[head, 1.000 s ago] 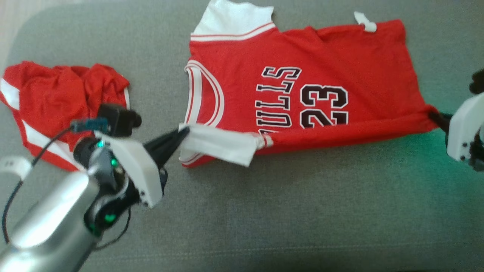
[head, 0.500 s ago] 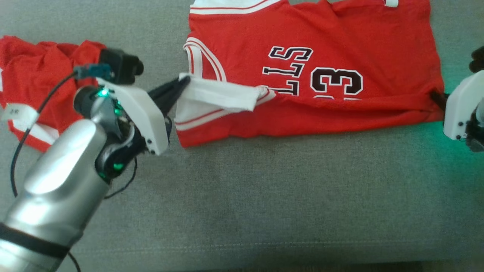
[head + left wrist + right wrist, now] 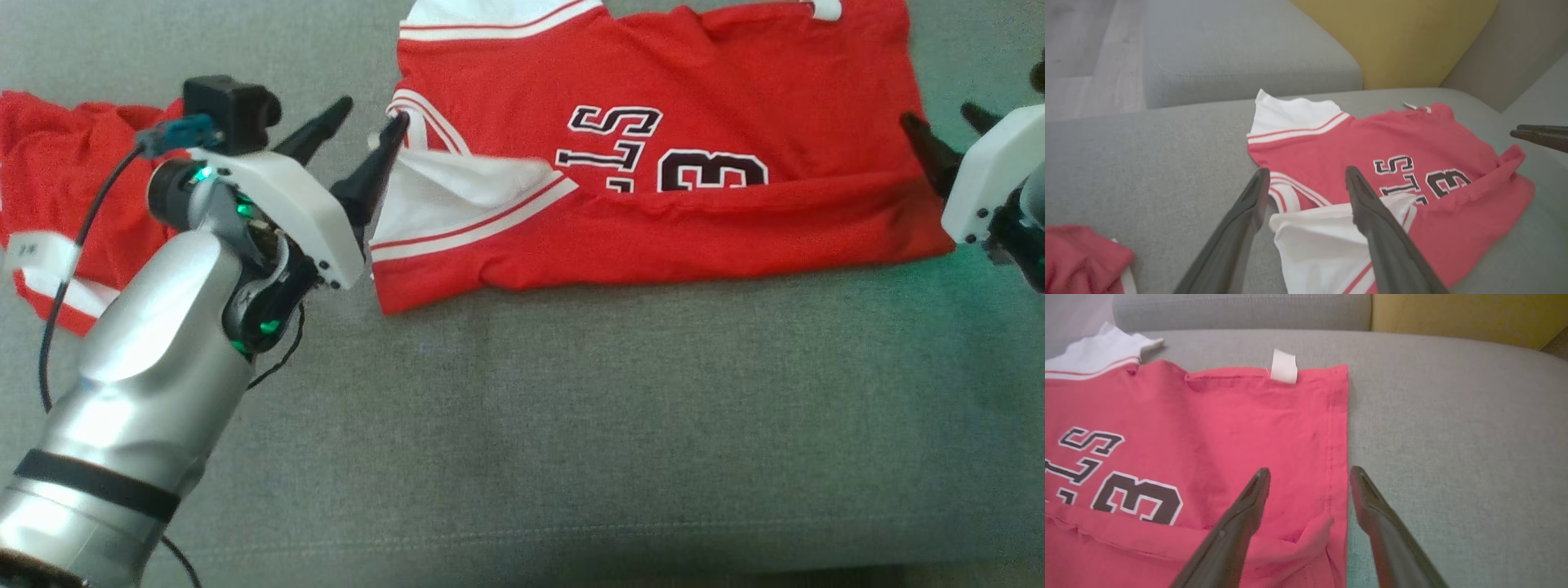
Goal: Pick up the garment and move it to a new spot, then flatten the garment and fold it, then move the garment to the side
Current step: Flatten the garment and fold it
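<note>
**Jersey [image 3: 653, 204]: near edge folded up, both claws free**

The jersey lies flat across the grey couch [image 3: 571, 425], collar to my left and hem [image 3: 1337, 437] to my right. Its near long edge is turned up over the lower part of the print. The left claw [image 3: 373, 113] stands wide at the collar end and holds nothing. Its inner finger sits over the white sleeve [image 3: 441, 204], and I cannot tell whether it touches the cloth. The right claw [image 3: 937, 114] is wide and empty too, straddling the hem near the folded corner. Red shorts [image 3: 57, 180] lie crumpled behind the left arm, apart from the jersey.

I judge the first lengthwise fold is down and the second is due. To do it well, I lift both claws straight up before travelling, so no fingertip drags the sleeve or hem and spoils the fold. The folded band looks deeper at the collar end, and the hem corner is bunched, so I would press that corner flat first. Then I take the far edge at matching points, one claw by the far sleeve and the other by the white tag [image 3: 1284, 366]. I pinch both layers and bring both ends toward me at one pace, so the crease runs straight.
</note>
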Controlling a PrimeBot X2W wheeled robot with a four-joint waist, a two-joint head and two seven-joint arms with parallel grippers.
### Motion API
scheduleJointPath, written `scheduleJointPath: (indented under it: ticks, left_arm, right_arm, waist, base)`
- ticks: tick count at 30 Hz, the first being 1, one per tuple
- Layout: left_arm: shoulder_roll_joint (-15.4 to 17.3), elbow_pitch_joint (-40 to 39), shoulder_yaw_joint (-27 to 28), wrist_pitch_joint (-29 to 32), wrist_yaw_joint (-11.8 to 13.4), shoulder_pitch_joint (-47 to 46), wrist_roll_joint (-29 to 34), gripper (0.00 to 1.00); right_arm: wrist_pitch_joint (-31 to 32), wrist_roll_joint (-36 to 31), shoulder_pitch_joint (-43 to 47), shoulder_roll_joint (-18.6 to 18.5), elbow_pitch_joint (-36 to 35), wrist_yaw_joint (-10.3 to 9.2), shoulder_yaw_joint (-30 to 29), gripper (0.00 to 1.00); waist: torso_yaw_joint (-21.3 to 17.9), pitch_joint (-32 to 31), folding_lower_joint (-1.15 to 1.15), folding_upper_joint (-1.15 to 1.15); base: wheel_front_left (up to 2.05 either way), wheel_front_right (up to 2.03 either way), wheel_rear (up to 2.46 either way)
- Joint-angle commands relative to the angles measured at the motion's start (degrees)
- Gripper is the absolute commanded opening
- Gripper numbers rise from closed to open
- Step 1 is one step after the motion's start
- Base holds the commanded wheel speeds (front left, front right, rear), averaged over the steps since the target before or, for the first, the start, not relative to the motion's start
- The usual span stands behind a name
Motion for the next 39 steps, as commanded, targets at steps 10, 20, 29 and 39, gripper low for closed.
scheduleJointPath:
  ticks: [10,20,29,39]
  left_arm:
    - [-3.1,-2.3,9.8,-16.0,6.5,4.0,-0.4,1.00]
    - [-13.5,-22.6,28.6,-16.7,11.4,24.5,15.2,1.00]
    - [-16.7,-23.7,32.4,-16.7,10.4,36.3,20.2,1.00]
    - [-16.7,-17.2,30.3,-16.7,11.5,33.6,20.7,1.00]
  right_arm:
    - [-25.8,-6.0,7.9,0.1,-7.9,0.37,-3.1,1.00]
    - [-38.0,-23.6,24.5,10.4,-20.3,0.37,-19.6,1.00]
    - [-38.2,-34.1,37.2,22.7,-31.6,0.37,-27.2,1.00]
    - [-37.8,-35.1,37.1,24.0,-35.0,0.37,-27.8,1.00]
  waist:
    - [-0.1,-7.1,0.00,0.00]
    - [-0.7,-11.8,0.00,0.00]
    - [-2.3,-12.0,0.00,0.00]
    - [-4.5,-9.5,0.00,0.00]
  base:
    - [0.00,0.00,0.00]
    - [0.00,0.00,0.00]
    - [0.00,0.00,0.00]
    - [0.00,0.00,0.00]
